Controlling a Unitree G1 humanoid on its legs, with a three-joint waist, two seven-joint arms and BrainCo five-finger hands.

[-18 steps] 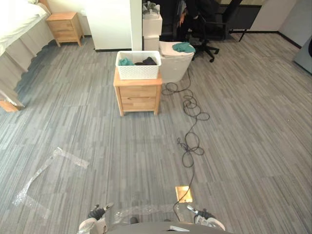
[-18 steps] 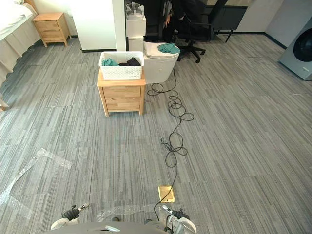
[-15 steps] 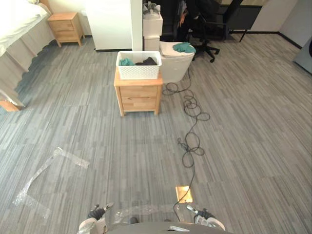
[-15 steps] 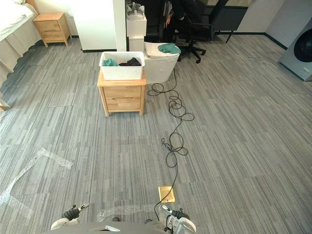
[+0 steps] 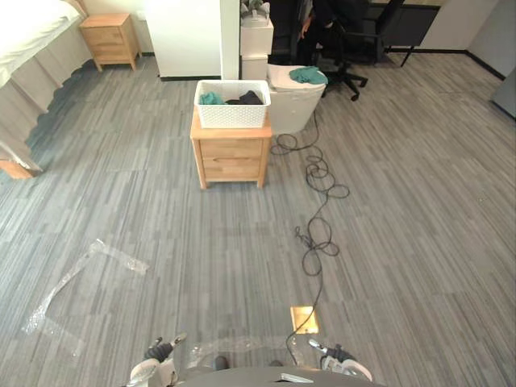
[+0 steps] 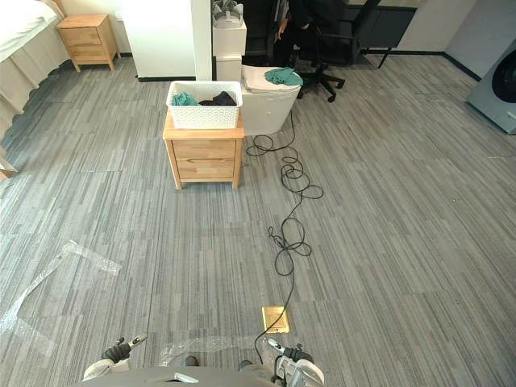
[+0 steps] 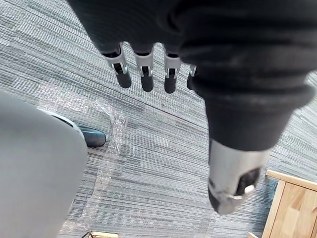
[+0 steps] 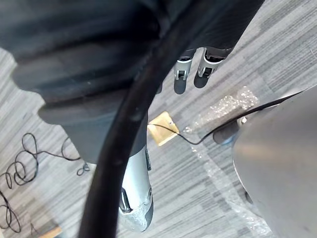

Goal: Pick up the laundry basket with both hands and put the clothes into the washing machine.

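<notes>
A white laundry basket (image 5: 233, 104) with teal and dark clothes in it stands on a low wooden nightstand (image 5: 230, 159) far ahead of me. The grey washing machine (image 6: 497, 83) shows at the far right edge of the right eye view. My left hand (image 5: 153, 362) and right hand (image 5: 342, 359) hang low at my sides, far from the basket. In the left wrist view the left hand (image 7: 144, 73) has straight fingers over bare carpet and holds nothing. The right hand (image 8: 190, 74) looks the same in its wrist view.
A white bin (image 5: 292, 103) with a teal cloth on top stands right of the nightstand. Behind it are an office chair (image 5: 348, 56) and a seated person. A bed (image 5: 28, 48) and second nightstand (image 5: 108, 37) are far left. Clear tape (image 5: 68, 286) and a brass floor plate (image 5: 304, 319) lie near me.
The whole picture has shifted slightly, so the camera moved; the basket and nightstand sit a little higher in view. Both hands hang as before.
</notes>
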